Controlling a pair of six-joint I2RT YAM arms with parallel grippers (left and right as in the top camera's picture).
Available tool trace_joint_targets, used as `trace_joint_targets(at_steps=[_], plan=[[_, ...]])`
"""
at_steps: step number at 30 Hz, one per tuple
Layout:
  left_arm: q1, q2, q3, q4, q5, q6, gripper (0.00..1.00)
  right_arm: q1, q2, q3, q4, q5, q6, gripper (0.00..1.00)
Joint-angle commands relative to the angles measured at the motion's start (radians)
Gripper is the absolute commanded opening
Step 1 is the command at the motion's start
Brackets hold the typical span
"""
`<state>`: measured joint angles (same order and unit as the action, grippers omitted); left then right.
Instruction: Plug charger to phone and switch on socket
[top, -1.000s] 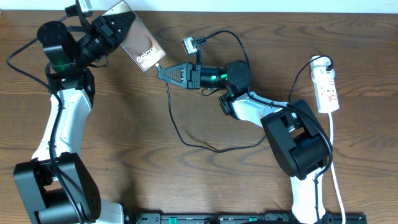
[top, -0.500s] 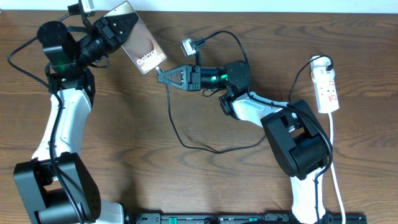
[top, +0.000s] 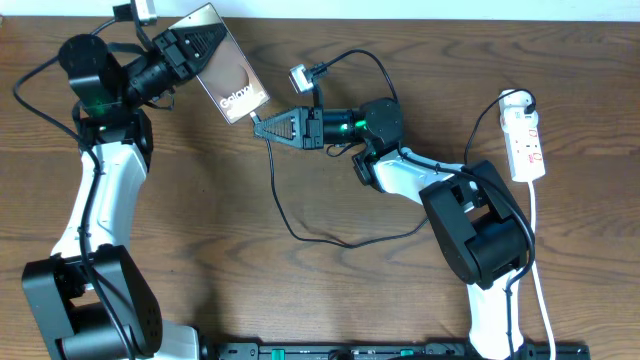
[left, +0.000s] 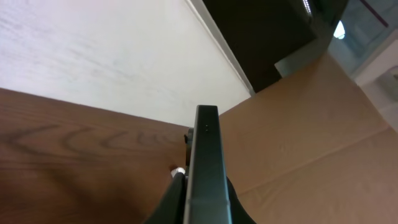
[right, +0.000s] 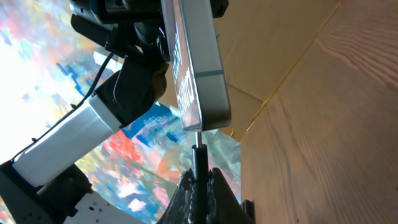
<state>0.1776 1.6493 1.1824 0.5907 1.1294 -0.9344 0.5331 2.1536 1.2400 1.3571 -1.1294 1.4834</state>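
My left gripper is shut on the phone, a dark slab with white lettering, held up at the table's back left; the left wrist view shows the phone edge-on between the fingers. My right gripper is shut on the connector end of the charger, a thin black cable looping over the table. In the right wrist view the connector tip meets the phone's bottom edge just above my fingers. The socket, a white strip with red markings, lies at the far right.
The strip's white cord runs down the right side toward the front edge. A small silver camera with a black cable is mounted behind the right gripper. A pale wall borders the table's back edge.
The left gripper has tilted the phone a little, bringing its lower edge closer to the right gripper's tip. The right gripper has barely moved.
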Motion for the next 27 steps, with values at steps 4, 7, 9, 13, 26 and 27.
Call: trace_joint_targets(at_steps=[4, 7, 9, 13, 26, 27], plan=[[-0.055, -0.002, 0.013, 0.017, 0.117, -0.021, 0.07, -0.021, -0.001, 0.017, 0.055, 0.087, -0.007, 0.01], [-0.055, -0.002, 0.013, 0.017, 0.117, -0.021, 0.07, -0.024, -0.001, 0.017, 0.055, 0.082, -0.007, 0.01], [-0.055, -0.002, 0.013, 0.017, 0.117, -0.021, 0.07, -0.025, -0.001, 0.017, 0.058, 0.075, -0.008, 0.01], [-0.055, -0.002, 0.013, 0.017, 0.116, -0.021, 0.07, -0.025, -0.001, 0.017, 0.058, 0.065, -0.022, 0.01], [-0.052, -0.002, 0.013, 0.021, 0.162, -0.02, 0.07, -0.07, -0.001, 0.017, 0.057, -0.105, -0.095, 0.01], [-0.052, -0.002, 0.013, 0.021, 0.164, -0.02, 0.07, -0.071, -0.001, 0.017, 0.057, -0.117, -0.11, 0.01]])
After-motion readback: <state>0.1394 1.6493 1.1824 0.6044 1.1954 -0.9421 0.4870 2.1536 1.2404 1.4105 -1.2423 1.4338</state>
